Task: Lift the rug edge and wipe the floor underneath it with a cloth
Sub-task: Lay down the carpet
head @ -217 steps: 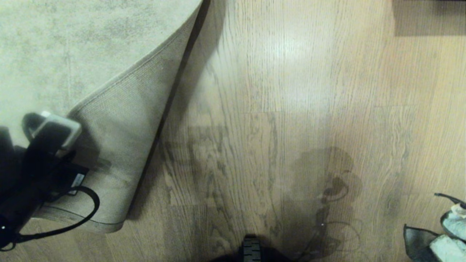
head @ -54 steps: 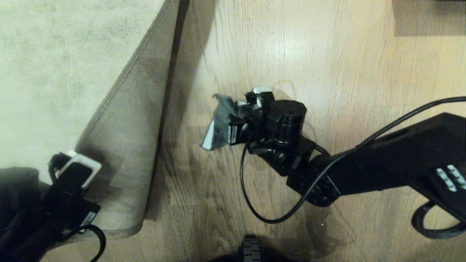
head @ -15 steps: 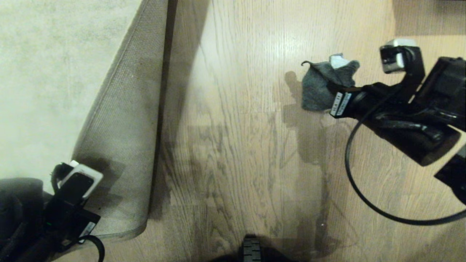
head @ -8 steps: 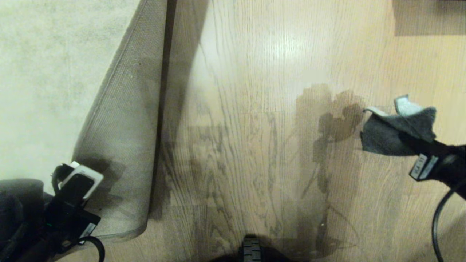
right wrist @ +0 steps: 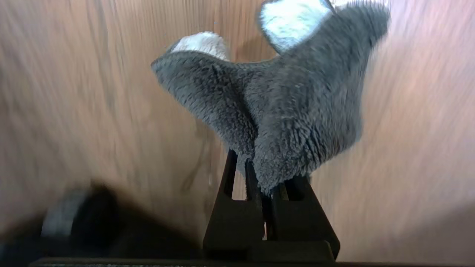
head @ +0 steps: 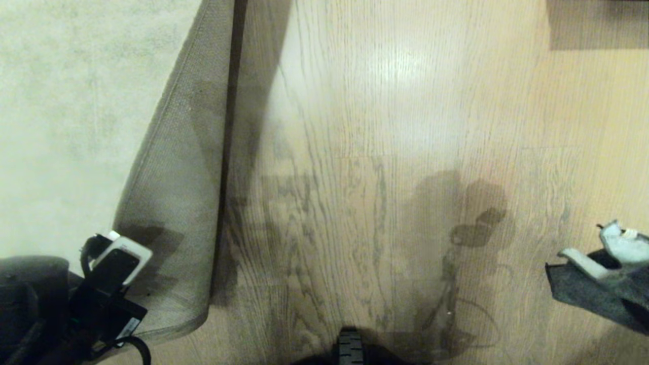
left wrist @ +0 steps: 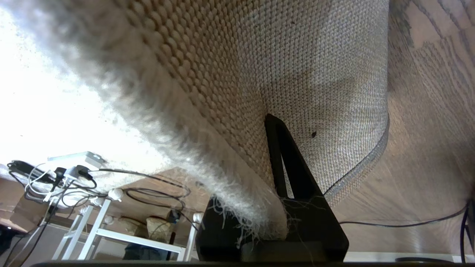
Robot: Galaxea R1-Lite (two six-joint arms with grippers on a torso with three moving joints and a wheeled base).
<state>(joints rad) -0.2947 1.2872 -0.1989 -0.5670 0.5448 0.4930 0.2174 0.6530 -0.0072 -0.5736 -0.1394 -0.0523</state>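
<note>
Rug corner held back, cloth carried clear of the wiped planks.

Clamped by left gripper (left wrist: 274,207): the rug edge (head: 167,203), tan backing up, at the head view's lower left. Pinched in right gripper (right wrist: 259,185): the cloth (head: 593,284), above the floor (head: 385,152) at far right. Best lowered slowly, without snagging the fringe.

Fluffy fleece cloth (right wrist: 297,111), coarse woven rug edge (left wrist: 297,55) backing, slightly glossy wood-grain floor (head: 395,101).

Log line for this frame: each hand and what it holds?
left hand: shut on folded-back beige woven-backed rug edge | right hand: shut on fluffy dark grey cloth, above light wood-grain floor
</note>
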